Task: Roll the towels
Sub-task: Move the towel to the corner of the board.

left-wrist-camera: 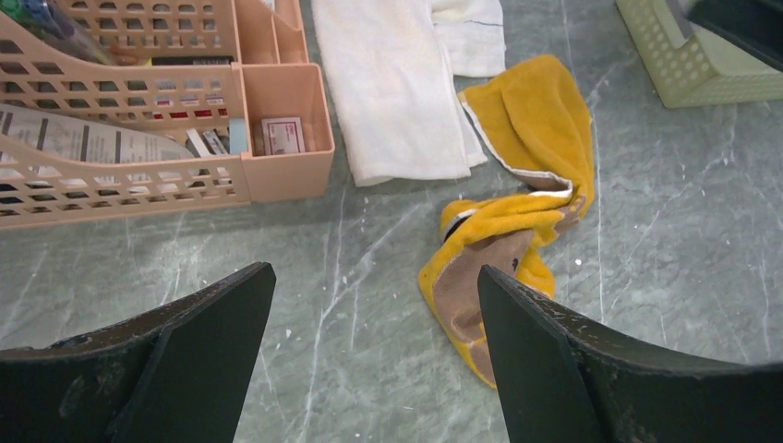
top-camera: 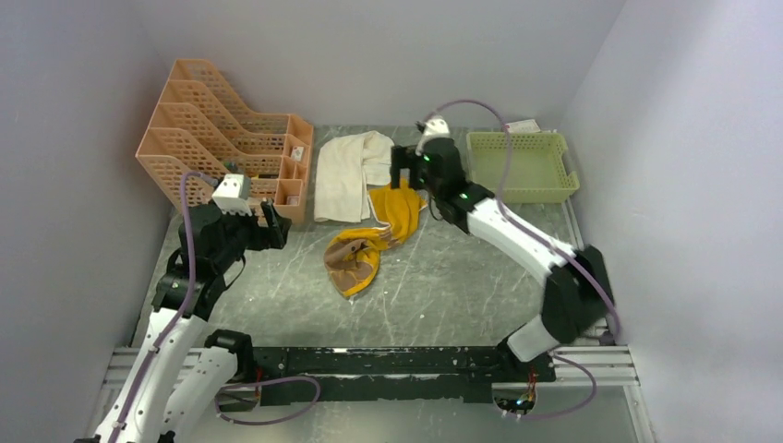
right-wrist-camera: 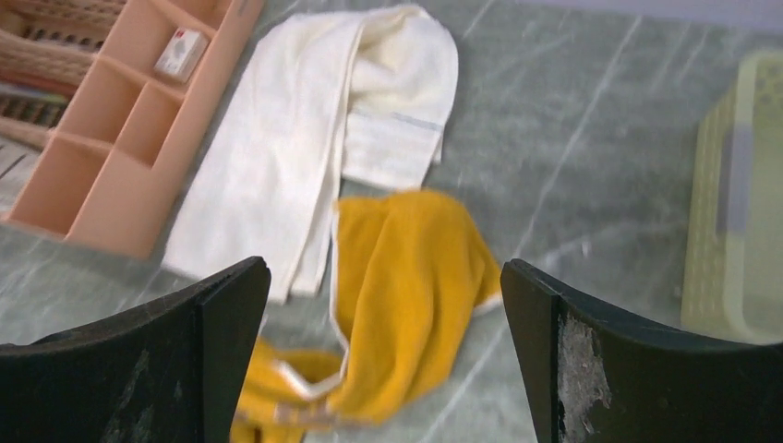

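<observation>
The right gripper (top-camera: 400, 173), with black fingers (right-wrist-camera: 212, 360) spread wide and nothing between them, hangs over the far end of the mustard-yellow towel with a brown underside (top-camera: 367, 245). In the right wrist view the yellow cloth lies directly below the gap between the jaws, slightly blurred, and whether the fingertips touch it cannot be told. From there the towel runs toward the near side of the table as a crumpled, twisted strip, its near end folded over to show the brown face with a pale edge. Just beyond the right gripper, the plain cream-white towel (top-camera: 343, 175) lies loosely folded lengthwise, its near right corner touching or just overlapping the yellow towel's far end. The left gripper (left-wrist-camera: 374, 286) is also open and empty, held above bare table well to the left of the yellow towel, whose brown end shows near its right finger in the left wrist view. A peach plastic lattice file organiser (top-camera: 222, 129) stands just left of the cream towel, and a pale green plastic mesh basket (top-camera: 517, 166) sits to the right on the grey marbled table (top-camera: 462, 286).
</observation>
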Motion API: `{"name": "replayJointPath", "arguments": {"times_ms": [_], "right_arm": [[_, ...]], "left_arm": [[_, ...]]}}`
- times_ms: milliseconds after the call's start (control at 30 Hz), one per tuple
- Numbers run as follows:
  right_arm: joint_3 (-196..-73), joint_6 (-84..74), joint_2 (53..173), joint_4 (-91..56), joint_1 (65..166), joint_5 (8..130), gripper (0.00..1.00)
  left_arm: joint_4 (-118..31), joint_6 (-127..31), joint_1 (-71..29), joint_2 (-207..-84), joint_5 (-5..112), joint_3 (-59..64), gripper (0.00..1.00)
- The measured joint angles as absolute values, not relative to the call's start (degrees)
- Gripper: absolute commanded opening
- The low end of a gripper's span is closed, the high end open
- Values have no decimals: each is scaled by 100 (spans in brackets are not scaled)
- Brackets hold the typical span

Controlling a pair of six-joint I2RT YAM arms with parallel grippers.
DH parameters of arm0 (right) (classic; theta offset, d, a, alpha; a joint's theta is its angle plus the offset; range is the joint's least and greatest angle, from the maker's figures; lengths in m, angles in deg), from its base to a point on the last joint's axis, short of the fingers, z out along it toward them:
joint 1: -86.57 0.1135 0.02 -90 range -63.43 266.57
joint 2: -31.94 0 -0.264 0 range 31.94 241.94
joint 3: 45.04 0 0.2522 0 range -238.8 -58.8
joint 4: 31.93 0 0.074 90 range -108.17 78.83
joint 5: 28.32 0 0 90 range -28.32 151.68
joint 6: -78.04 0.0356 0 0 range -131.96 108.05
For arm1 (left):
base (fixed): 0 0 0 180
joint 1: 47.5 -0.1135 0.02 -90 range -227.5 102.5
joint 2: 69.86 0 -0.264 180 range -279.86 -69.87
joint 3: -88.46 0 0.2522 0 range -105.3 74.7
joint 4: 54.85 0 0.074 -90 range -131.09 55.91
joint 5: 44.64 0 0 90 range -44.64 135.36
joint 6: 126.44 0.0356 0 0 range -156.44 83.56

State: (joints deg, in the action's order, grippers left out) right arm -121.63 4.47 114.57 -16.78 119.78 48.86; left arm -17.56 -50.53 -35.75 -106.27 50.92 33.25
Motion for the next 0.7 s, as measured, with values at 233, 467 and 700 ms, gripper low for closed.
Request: {"name": "replayJointPath", "arguments": {"times_ms": [233, 467, 700], "right_arm": [[-15002, -305, 14393, -1341, 12033, 5122, 100], [-17335, -700, 16832, -668, 12059, 5857, 97], [-18556, -773, 18014, -106, 12079, 6272, 35]], "left_arm": [[-1697, -5055, -3577, -10662, 5118, 3353, 94], [-1673, -5055, -3577, -10738, 5184, 3353, 94], [-1670, -5055, -3577, -10845, 5221, 3353, 94]]}}
